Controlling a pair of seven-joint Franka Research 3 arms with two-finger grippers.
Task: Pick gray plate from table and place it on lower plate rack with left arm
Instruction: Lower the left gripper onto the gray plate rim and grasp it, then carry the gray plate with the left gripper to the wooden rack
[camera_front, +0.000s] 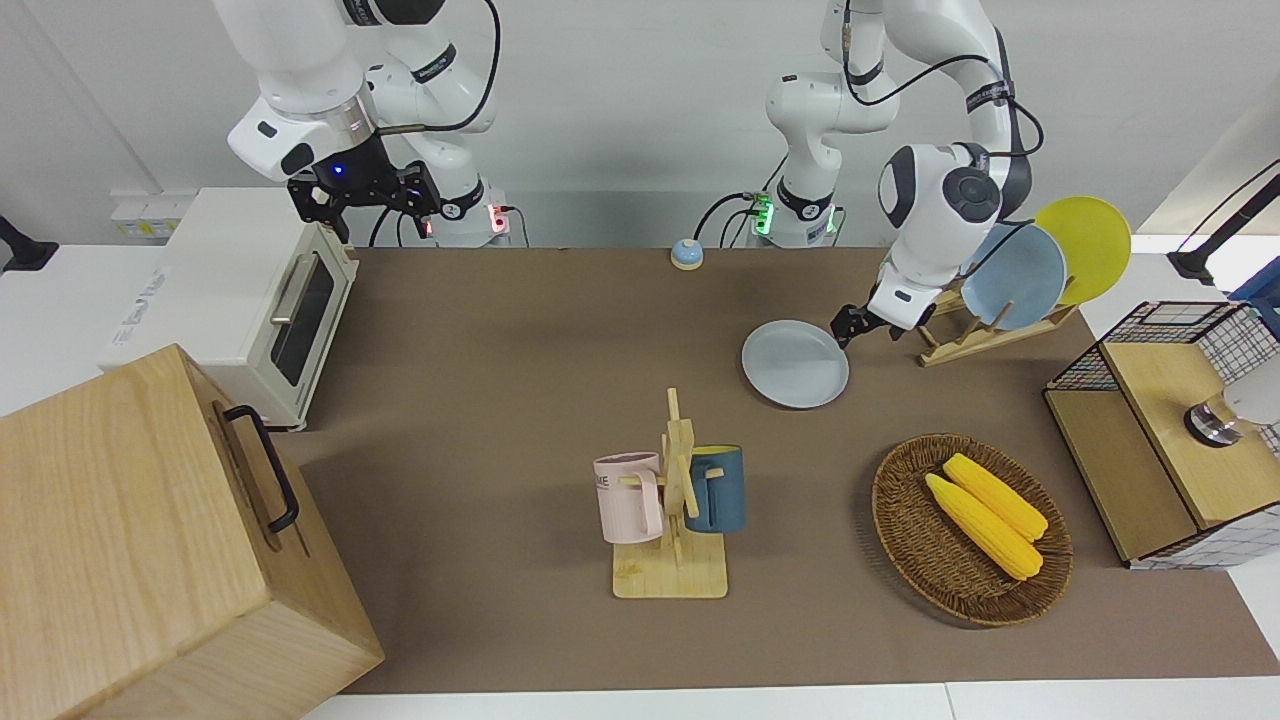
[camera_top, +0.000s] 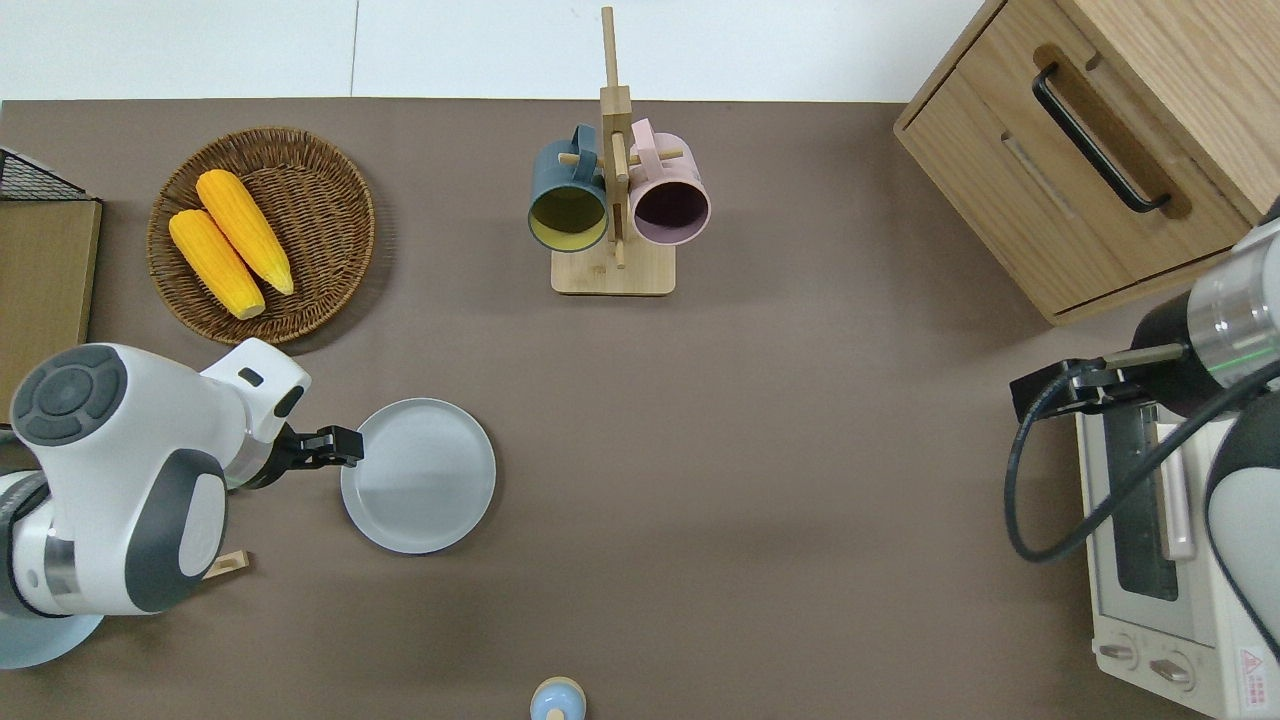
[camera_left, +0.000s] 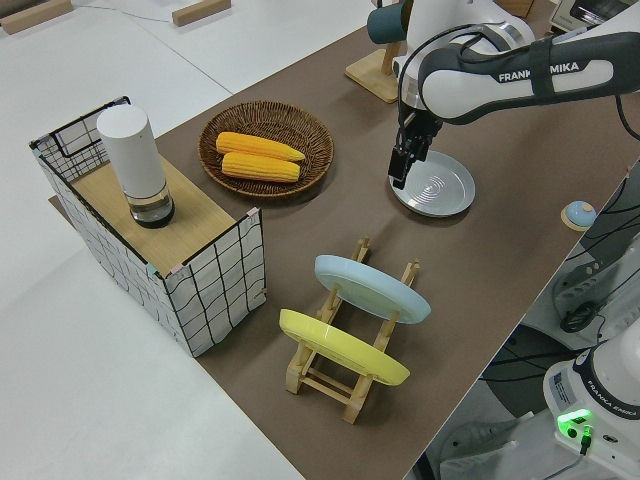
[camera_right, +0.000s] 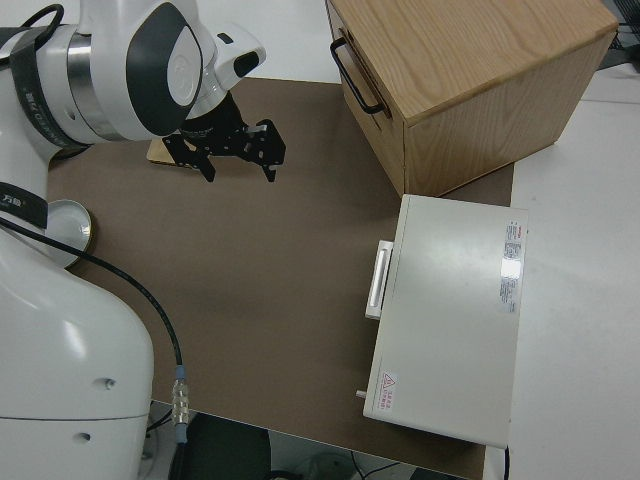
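Overhead view: left gripper (camera_top: 345, 447) at gray plate (camera_top: 425, 480) rim, nine o'clock; finger state unclear. Reach step; next, clamp the rim.

Gray plate (camera_top: 420, 478) smooth, slight sheen; table (camera_top: 780, 420) matt brown matting; rack (camera_front: 975, 335) light wood.
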